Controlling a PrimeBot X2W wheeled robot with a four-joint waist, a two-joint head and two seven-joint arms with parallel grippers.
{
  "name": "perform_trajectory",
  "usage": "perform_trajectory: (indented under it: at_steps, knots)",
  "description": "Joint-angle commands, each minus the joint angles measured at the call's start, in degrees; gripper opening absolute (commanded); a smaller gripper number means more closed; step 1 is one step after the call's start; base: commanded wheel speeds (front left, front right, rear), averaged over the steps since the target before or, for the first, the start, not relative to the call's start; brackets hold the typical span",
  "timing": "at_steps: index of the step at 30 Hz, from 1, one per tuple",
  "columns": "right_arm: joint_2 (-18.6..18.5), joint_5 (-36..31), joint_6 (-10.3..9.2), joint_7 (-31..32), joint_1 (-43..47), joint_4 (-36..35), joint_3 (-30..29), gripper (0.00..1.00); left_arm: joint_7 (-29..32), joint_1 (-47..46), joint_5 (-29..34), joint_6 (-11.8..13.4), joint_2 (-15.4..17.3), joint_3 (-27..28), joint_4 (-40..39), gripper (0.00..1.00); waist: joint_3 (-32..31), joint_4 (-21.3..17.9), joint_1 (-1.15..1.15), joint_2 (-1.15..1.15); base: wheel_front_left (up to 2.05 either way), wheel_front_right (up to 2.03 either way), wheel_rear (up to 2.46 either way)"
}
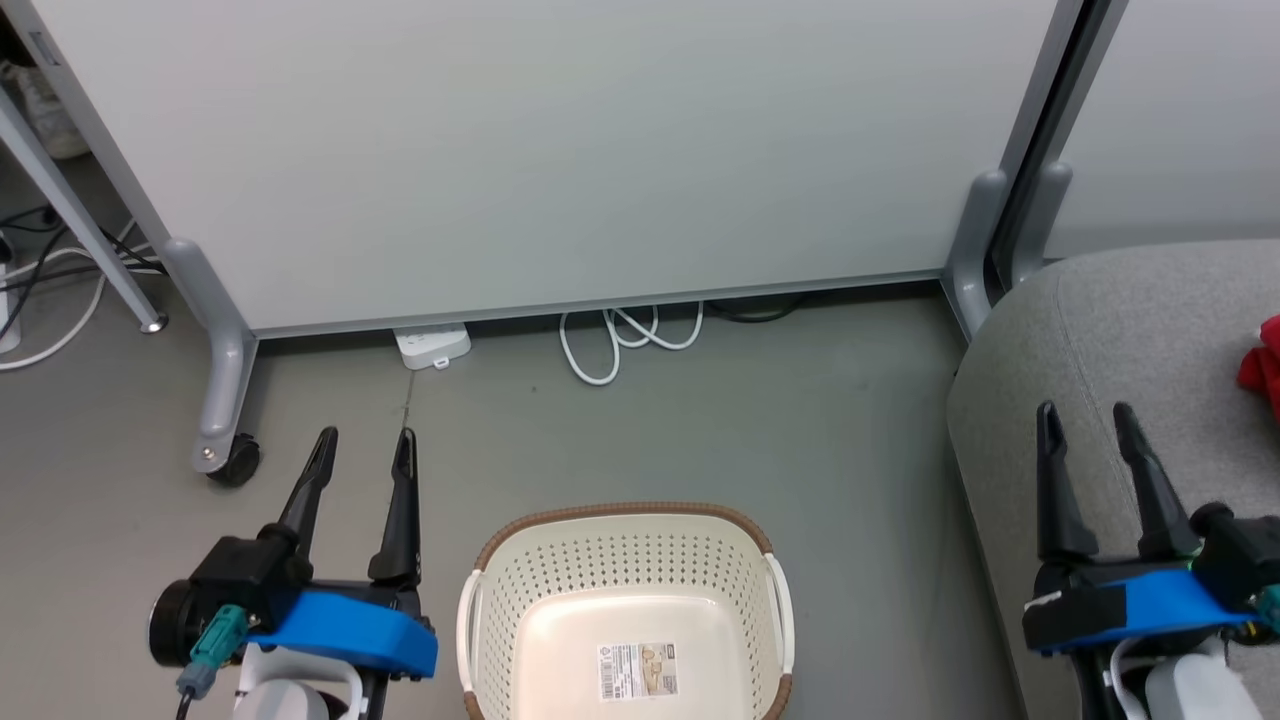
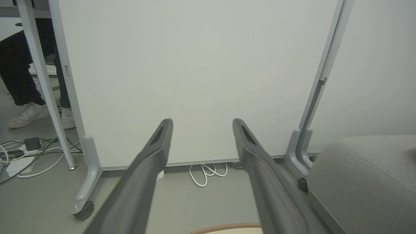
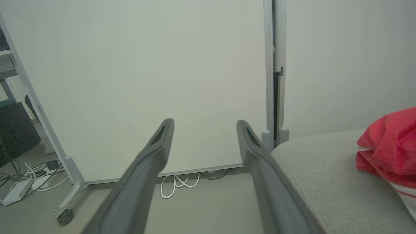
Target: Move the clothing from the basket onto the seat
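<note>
currently holding the left claw spread wide and empty above the floor, just left of the basket. holding the right claw spread too, pinching nothing, over the near edge of the seat. looking down on the basket standing on the floor between both claws, label on its bottom in plain sight. seeing the clothing, a red heap with white trim, lying on the seat, apart from the right claw.
</note>
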Motion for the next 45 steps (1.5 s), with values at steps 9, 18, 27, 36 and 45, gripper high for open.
perform_trajectory:
  at_steps: [9,18,27,36,45]
  knots:
    - [1.89,0.23,-0.04,-0.03,5.51,-0.23,0.93,1.0,-0.18,4.64,2.77,-2.71,-2.04,3.09,-0.42,1.0,-2.74,0.88,0.01,0.0,0.0,0.0,0.0]
    - [3.22,0.29,-0.04,-0.03,8.07,-0.14,1.5,1.0,-0.18,6.06,3.71,-3.96,-2.83,4.4,1.16,1.0,-3.82,1.16,0.01,0.0,0.0,0.0,0.0]
    - [3.92,0.23,-0.04,-0.03,9.11,0.61,1.33,1.0,-0.18,6.28,4.12,-4.43,-3.26,5.75,2.02,1.0,-4.23,1.58,0.01,0.0,0.0,0.0,0.0]
    - [4.24,0.01,-0.04,-0.03,9.1,0.91,1.43,1.0,-0.18,6.74,4.21,-4.81,-3.37,6.3,2.42,1.0,-4.29,1.66,0.01,0.0,0.0,0.0,0.0]
    - [4.36,0.06,-0.04,-0.03,8.83,1.15,1.46,1.0,-0.18,6.58,3.74,-4.52,-3.39,6.1,2.88,1.0,-4.41,1.7,0.01,0.0,0.0,0.0,0.0]
